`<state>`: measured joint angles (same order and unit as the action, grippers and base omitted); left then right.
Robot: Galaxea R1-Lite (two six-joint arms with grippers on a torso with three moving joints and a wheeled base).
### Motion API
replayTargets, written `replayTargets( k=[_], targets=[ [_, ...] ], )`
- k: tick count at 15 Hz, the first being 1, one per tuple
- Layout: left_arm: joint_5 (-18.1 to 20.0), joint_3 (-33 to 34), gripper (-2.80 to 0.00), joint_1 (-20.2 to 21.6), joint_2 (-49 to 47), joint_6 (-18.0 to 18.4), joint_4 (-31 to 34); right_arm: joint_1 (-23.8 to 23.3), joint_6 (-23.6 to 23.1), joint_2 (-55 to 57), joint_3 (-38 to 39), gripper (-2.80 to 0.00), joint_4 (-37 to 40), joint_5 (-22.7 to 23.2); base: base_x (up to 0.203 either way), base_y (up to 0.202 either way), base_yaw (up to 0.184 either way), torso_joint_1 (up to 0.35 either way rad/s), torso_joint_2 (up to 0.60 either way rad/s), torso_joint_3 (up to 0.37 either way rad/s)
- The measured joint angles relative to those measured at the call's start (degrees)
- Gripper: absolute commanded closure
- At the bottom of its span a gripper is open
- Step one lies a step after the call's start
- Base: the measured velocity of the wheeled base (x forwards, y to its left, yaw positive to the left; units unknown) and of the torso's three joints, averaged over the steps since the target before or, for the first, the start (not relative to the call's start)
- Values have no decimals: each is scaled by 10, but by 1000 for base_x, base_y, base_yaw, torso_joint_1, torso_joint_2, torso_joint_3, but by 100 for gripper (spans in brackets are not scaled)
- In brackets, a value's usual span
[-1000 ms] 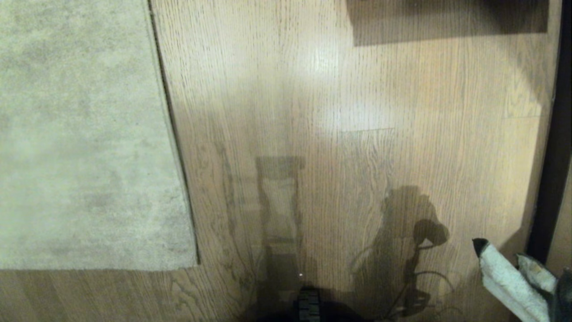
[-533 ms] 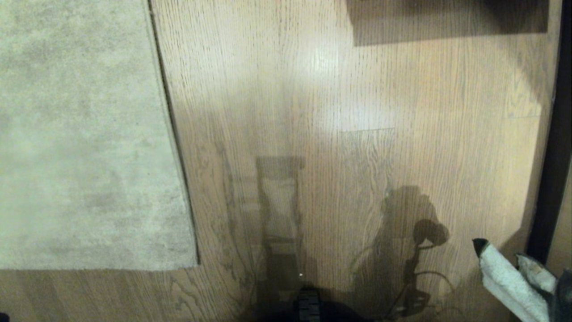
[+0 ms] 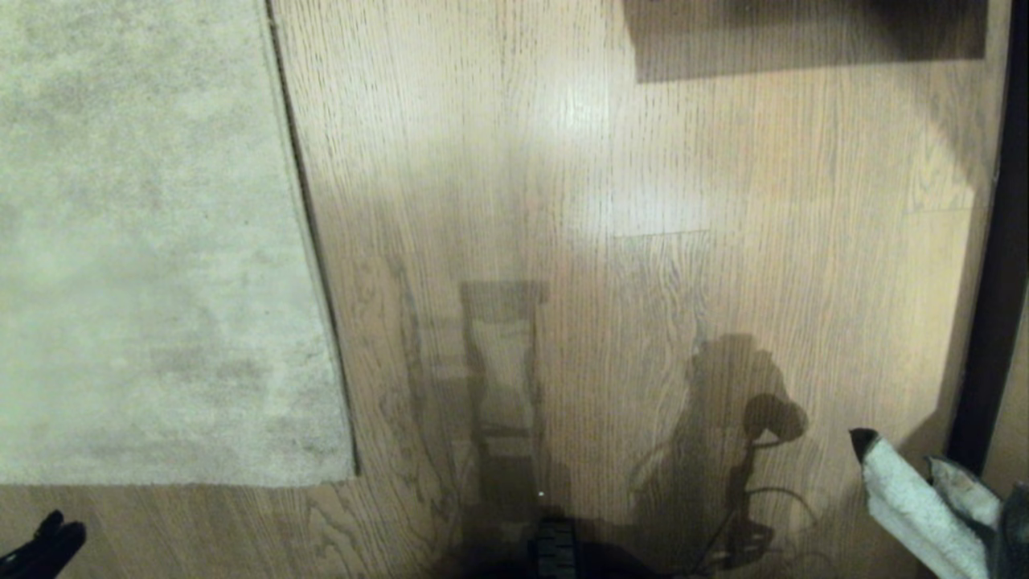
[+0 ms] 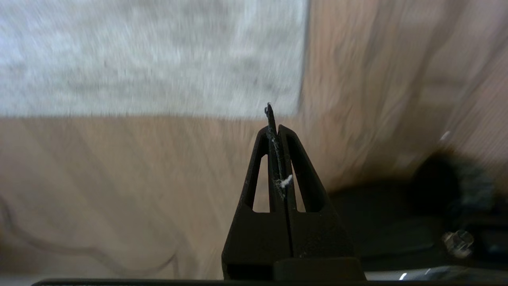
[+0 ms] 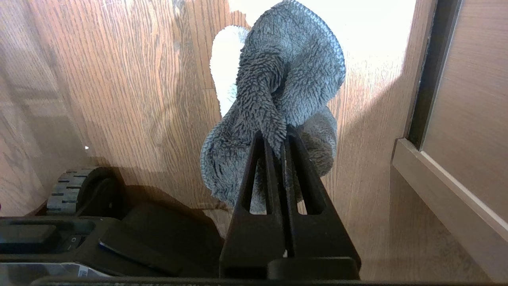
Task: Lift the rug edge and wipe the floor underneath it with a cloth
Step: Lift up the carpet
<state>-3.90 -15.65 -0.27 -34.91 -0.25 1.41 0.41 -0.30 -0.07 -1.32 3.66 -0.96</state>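
Nearest, at the lower right corner of the head view, the right claw (image 5: 278,137) hangs beside the robot's base (image 5: 119,238), its fingers pinching the cloth (image 5: 278,99) by one bunched fold. In my judgement that hold is the first risk: only a small tuck of fluffy pile sits between the fingers, so a hard drag across the floor (image 3: 643,241) could pull the rag free.

At the lower left corner of the head view the left claw (image 3: 50,537) pokes into frame, its fingers pressed together and empty, above bare planks just short of the rug's near border. The rug edge (image 3: 309,241) runs up the frame from the corner at lower centre-left and lies flat on the wood. Fingers that are shut cannot take a thin border — they would need to spread first, and if they come down too far in, they would likely press on the pile rather than get under the binding. A lift at the very corner may also raise only a small flap, leaving little floor bare for the cloth.

The head view gives the layout: rug on the left, cloth well apart at the far right. It shows only the cloth's whitish side (image 3: 908,498). The right wrist view alone shows the grey pile and the pinch itself; the left wrist view alone shows the left claw (image 4: 276,127) shut, with a speck of white lint between its fingers, pointing towards the rug corner (image 4: 297,111).
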Motion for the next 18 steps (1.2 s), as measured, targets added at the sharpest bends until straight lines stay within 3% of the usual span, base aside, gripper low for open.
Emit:
replayTargets(
  k=[4,7,13,18],
  targets=[
    [-2,-2,0,1,-83,3,-14,0,0,0,0,0,0,0,0,0,0,0,0,0],
    [-3,2,0,1,-158,3,-59,0,0,0,0,0,0,0,0,0,0,0,0,0],
    [-7,30,0,-1,-335,3,-228,0,0,0,0,0,0,0,0,0,0,0,0,0],
    [-38,55,0,-3,-464,-12,-381,0,0,0,0,0,0,0,0,0,0,0,0,0]
  ],
)
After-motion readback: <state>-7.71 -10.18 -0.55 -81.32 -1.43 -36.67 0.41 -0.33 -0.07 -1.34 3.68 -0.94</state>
